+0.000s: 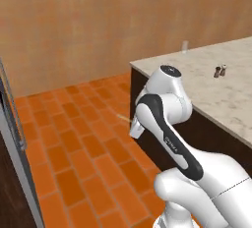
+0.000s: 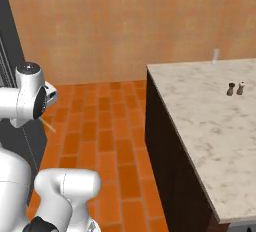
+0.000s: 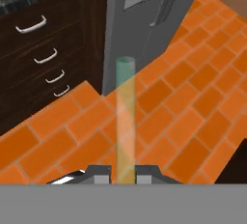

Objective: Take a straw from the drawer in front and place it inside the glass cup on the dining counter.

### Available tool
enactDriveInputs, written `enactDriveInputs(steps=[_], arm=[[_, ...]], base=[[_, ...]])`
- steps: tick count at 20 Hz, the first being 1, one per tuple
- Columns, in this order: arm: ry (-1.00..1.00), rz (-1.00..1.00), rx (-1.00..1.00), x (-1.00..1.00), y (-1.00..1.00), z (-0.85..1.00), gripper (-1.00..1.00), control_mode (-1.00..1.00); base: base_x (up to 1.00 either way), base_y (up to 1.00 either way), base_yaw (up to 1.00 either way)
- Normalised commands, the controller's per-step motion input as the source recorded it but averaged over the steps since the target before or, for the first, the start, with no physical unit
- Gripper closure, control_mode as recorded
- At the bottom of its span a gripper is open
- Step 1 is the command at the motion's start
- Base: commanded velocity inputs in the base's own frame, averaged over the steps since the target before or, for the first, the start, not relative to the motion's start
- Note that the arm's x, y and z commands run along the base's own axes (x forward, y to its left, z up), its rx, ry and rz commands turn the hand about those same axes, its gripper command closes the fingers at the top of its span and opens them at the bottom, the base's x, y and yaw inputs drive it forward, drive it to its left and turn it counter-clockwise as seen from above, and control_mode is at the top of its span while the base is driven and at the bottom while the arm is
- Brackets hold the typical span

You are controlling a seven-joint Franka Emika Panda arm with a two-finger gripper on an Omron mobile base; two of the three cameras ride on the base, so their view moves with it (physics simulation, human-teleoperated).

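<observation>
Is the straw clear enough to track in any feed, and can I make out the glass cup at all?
Hand view: the straw looms large, see-through and soft-edged, between the gripper fingertips. Left base view: it is only a thin, faint sliver beside the arm. Right base view: likewise a thin tan line. The glass cup is pale, washed out against the wall in both base views.

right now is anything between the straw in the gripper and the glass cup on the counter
The straw is clamped in the gripper. Between it and the glass cup lie open floor and bare dining counter; the shakers stand off to one side.
</observation>
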Motion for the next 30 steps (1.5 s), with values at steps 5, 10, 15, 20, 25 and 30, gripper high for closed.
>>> enactDriveInputs(steps=[5,10,15,20,25,30], arm=[[0.0,0.0,0.0,0.0,0.0,0.0,1.0,1.0],[0.0,0.0,0.0,0.0,0.0,0.0,1.0,1.0],[0.0,0.0,0.0,0.0,0.0,0.0,1.0,1.0],[0.0,0.0,0.0,0.0,0.0,0.0,1.0,1.0],[0.0,0.0,0.0,0.0,0.0,0.0,1.0,1.0],[0.0,0.0,0.0,0.0,0.0,0.0,1.0,1.0]], base=[[1.0,0.76,-0.11],[1.0,0.52,-0.14],[1.0,0.31,-0.14],[1.0,0.27,-0.14],[1.0,0.18,-0.17],[1.0,0.16,-0.19]])
